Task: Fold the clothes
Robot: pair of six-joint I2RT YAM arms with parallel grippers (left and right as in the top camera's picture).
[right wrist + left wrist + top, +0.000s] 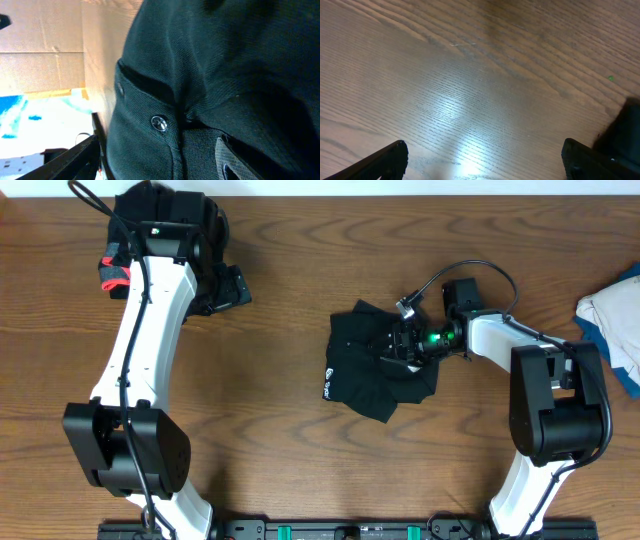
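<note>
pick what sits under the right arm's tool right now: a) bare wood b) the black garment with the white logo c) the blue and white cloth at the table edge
B: in the overhead view the right tool sits over the black garment with the white logo, and its wrist view is filled with dark fabric and a snap button.

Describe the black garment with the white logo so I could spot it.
On the wooden table, look near the middle, under the right gripper. The crumpled black garment carries a small white logo, while the black heap in the far-left corner shows coral-red trim.
</note>
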